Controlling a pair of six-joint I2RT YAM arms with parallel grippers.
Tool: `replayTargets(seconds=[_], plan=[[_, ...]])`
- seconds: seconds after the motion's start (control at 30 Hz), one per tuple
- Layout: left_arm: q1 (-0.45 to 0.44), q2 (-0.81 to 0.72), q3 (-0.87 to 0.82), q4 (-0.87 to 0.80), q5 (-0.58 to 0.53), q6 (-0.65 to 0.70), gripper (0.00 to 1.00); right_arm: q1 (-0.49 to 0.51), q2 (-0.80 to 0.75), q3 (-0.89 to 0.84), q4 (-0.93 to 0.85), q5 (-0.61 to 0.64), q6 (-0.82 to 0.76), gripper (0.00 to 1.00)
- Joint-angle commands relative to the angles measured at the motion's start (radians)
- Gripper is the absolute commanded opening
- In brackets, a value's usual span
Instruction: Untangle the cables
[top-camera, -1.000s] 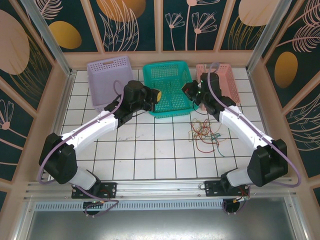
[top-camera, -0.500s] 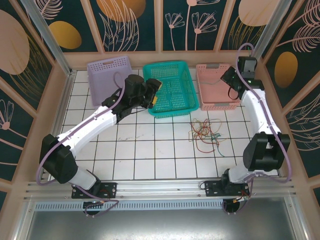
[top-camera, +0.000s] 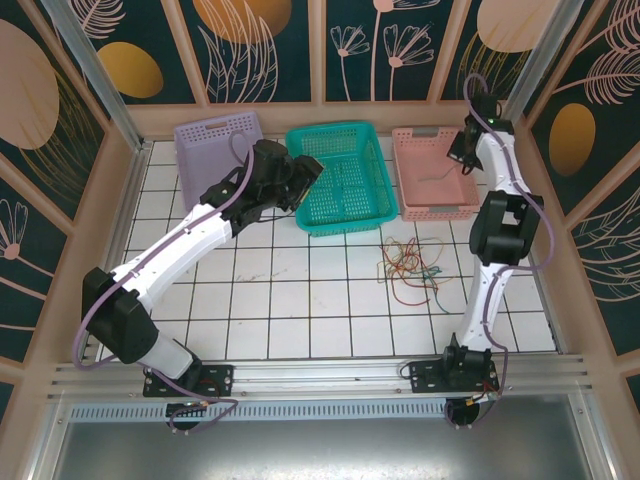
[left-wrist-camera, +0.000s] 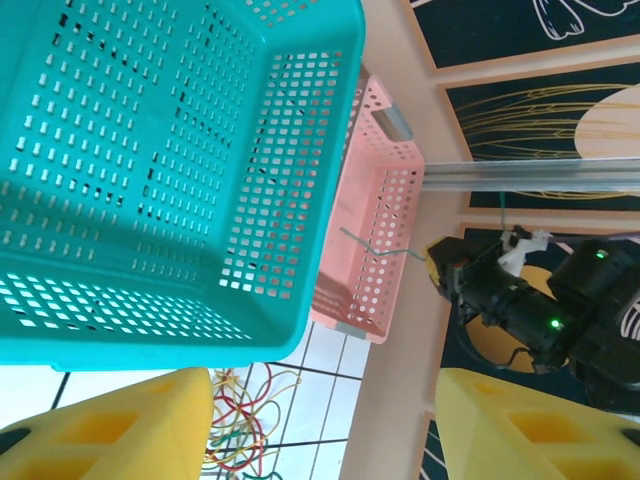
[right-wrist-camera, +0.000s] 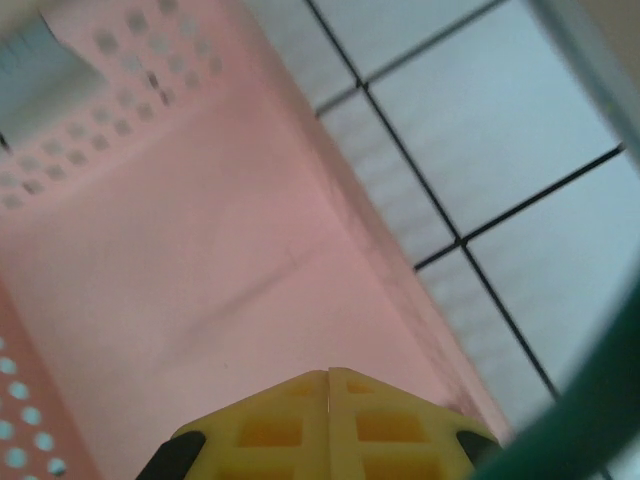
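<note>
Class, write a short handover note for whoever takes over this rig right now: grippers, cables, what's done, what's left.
Left gripper: open, empty, at the teal basket's left edge.
Right gripper: shut on a green cable dangling over the pink basket.
Done: that cable is clear of the tangle.
Left: probably drop it in, then separate the tangle of red, green and yellow cables on the table.

I can read no lettering, number, label or brand on the teal basket (top-camera: 330, 131), pink basket (top-camera: 435, 210), floor tiles (top-camera: 300, 290) or wall panels (top-camera: 250, 50).
</note>
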Motion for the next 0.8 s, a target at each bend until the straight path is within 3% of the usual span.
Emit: replayTargets(seconds=[0.0, 0.13, 0.5, 0.57, 0.67, 0.77], plan=[[0.020, -0.012, 0.013, -0.034, 0.006, 0.046, 0.60, 0.028, 0.041, 0.031, -0.088, -0.062, -0.066, 0.00], [0.032, -0.019, 0.008, -0.041, 0.007, 0.055, 0.59, 0.044, 0.067, -0.002, -0.080, -0.106, -0.078, 0.00], [0.042, -0.026, 0.000, -0.039, 0.008, 0.059, 0.59, 0.041, 0.206, 0.128, -0.163, -0.198, -0.080, 0.19], [0.042, -0.028, -0.002, -0.039, 0.008, 0.058, 0.59, 0.042, 0.218, 0.152, -0.181, -0.196, -0.076, 0.27], [0.043, -0.032, -0.007, -0.036, 0.008, 0.054, 0.59, 0.049, 0.189, 0.150, -0.179, -0.129, -0.066, 0.47], [0.041, -0.038, -0.013, -0.032, 0.010, 0.052, 0.59, 0.049, 0.111, 0.111, -0.139, -0.062, -0.038, 0.56]])
